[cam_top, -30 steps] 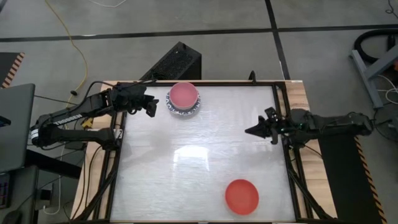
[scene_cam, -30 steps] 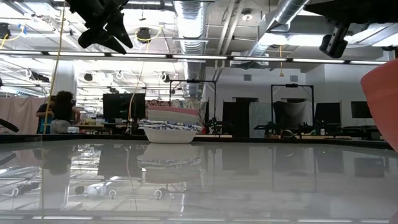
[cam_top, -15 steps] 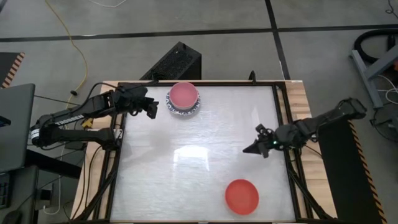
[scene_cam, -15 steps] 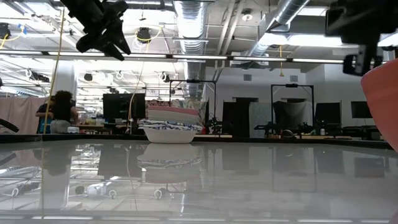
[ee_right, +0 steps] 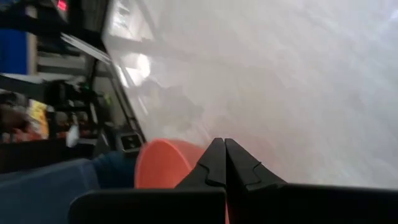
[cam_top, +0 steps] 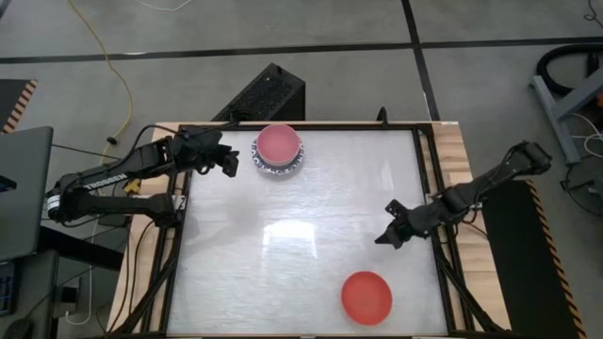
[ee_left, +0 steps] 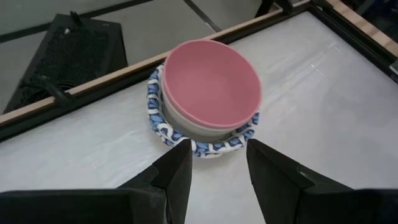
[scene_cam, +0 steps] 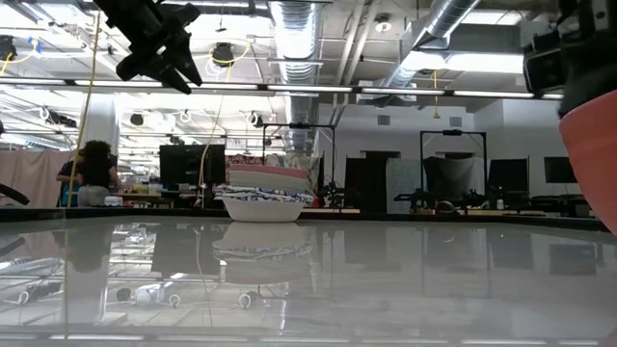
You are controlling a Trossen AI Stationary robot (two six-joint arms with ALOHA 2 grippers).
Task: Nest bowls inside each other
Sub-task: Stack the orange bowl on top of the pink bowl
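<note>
Pinched together, the right gripper [cam_top: 382, 239] hovers at right-centre, above-right of the round red bowl [cam_top: 366, 297]; left gripper [cam_top: 229, 167], fingers apart, sits beside the pink-topped stack of bowls [cam_top: 279, 149].

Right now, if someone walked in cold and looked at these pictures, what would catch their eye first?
Probably the stack of bowls at the table's far edge, a pink bowl on top and a blue-patterned rim beneath, with the open left gripper hovering beside it. Next, the lone red bowl near the front right, with the shut right gripper above the table just beyond it.
</note>
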